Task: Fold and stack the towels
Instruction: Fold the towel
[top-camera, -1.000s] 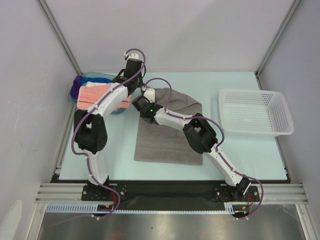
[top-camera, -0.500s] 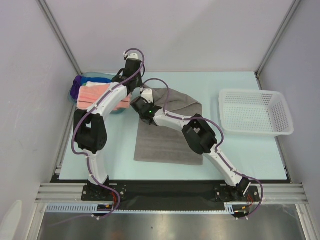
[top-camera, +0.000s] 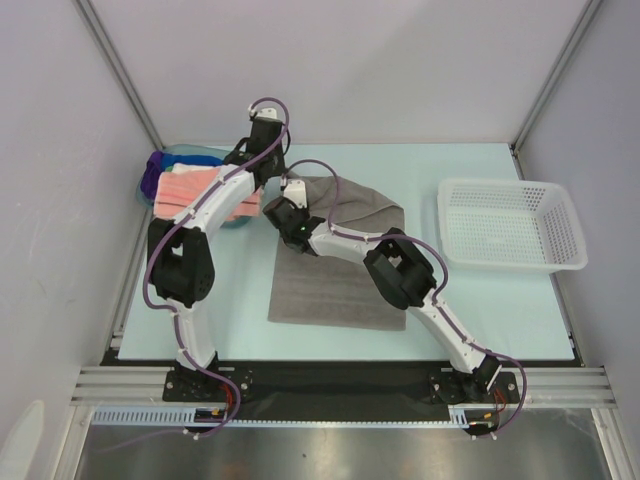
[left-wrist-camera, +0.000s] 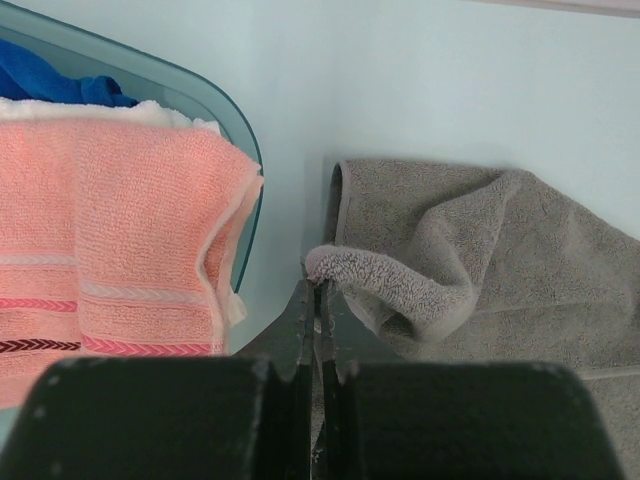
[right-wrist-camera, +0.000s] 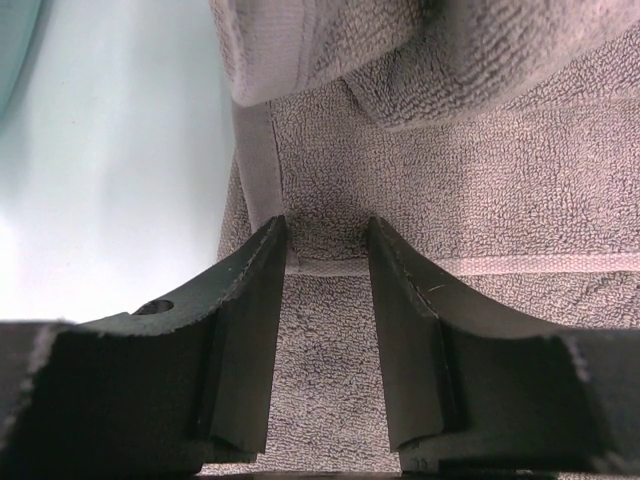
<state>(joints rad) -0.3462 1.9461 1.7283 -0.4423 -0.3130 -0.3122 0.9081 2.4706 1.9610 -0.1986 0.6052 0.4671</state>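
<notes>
The grey towel (top-camera: 335, 285) lies in the middle of the pale blue worktop (top-camera: 490, 310), its far part bunched and folded over. The left pincer (left-wrist-camera: 318, 290) is closed on the towel's far-left corner, which curls up at its tips. The right pincer (right-wrist-camera: 325, 240) stands with its jaws apart just above the same towel near its left edge, with the hem band running between the 2 fingers (right-wrist-camera: 250, 300). At the far left, a salmon pink towel (left-wrist-camera: 110, 240) drapes over the translucent blue tub (left-wrist-camera: 235, 120), with blue (left-wrist-camera: 50, 85) and white (left-wrist-camera: 150, 112) towels behind it. A white mesh basket (top-camera: 447, 225) sits at the right.
</notes>
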